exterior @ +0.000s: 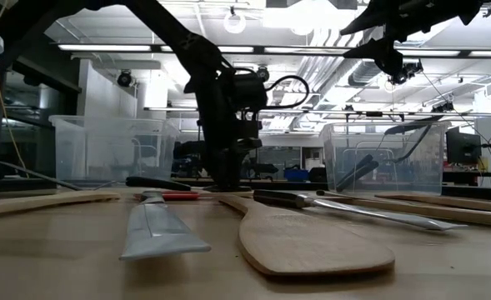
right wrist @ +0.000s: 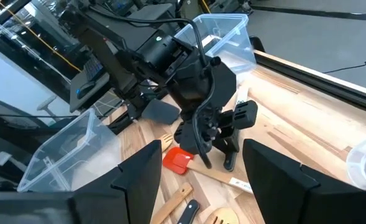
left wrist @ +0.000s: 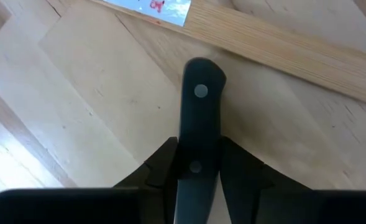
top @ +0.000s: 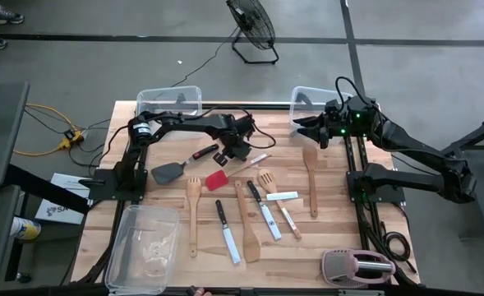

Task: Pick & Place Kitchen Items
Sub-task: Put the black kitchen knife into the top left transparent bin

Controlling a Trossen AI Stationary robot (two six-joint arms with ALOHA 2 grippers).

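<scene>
Here, centre frame, our left gripper (left wrist: 198, 177) pinches a black knife handle (left wrist: 199, 118); our right gripper (top: 307, 129) hovers upper right, fingers parted, empty.

No text can be read; red marks on a white label (left wrist: 150, 7) at twelve o'clock are perhaps lettering, too blurred.

The table (top: 324, 238) is pale, matt wood planks with visible grain, and the spoons (top: 193, 215) and forked turners (top: 311, 179) lying on it are the same light, unvarnished-looking wood. The knife handle (left wrist: 199, 134) between the left gripper's (left wrist: 198, 177) matt black fingers (left wrist: 160, 171) is smooth, slightly glossy black plastic with small metal rivets. Beside the table's far edge the bins (top: 169, 101) are clear, glossy plastic.
</scene>
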